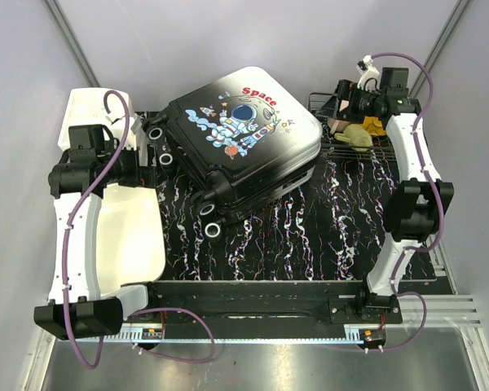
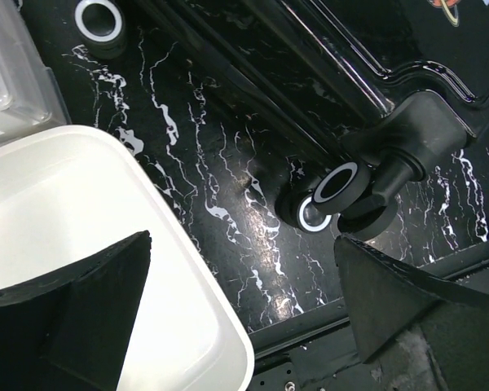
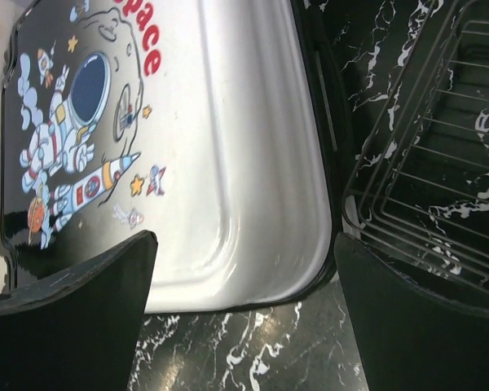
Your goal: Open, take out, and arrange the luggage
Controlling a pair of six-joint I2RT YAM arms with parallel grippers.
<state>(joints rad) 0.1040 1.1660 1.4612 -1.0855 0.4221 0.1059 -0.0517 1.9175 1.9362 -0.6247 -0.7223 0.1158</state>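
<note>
The luggage [image 1: 240,138] lies closed and flat at the table's middle back, turned diagonally, astronaut and red "Space" print up, black wheels [image 1: 214,230] toward the left and front. My left gripper [image 1: 143,167] is open and empty by the wheels on the left side; in the left wrist view [image 2: 244,326] a wheel pair [image 2: 330,195] sits just beyond its right finger. My right gripper [image 1: 334,107] is open and empty above the suitcase's far right corner; in the right wrist view [image 3: 244,318] the white end of the shell [image 3: 228,147] fills the space between the fingers.
A white plastic tub [image 1: 126,236] stands at the left, its corner under my left finger [image 2: 73,309]. A white drawer unit [image 1: 98,114] is behind it. A wire basket [image 1: 367,151] at the back right holds a yellow-green soft thing [image 1: 357,134]; the basket also shows in the right wrist view [image 3: 424,187].
</note>
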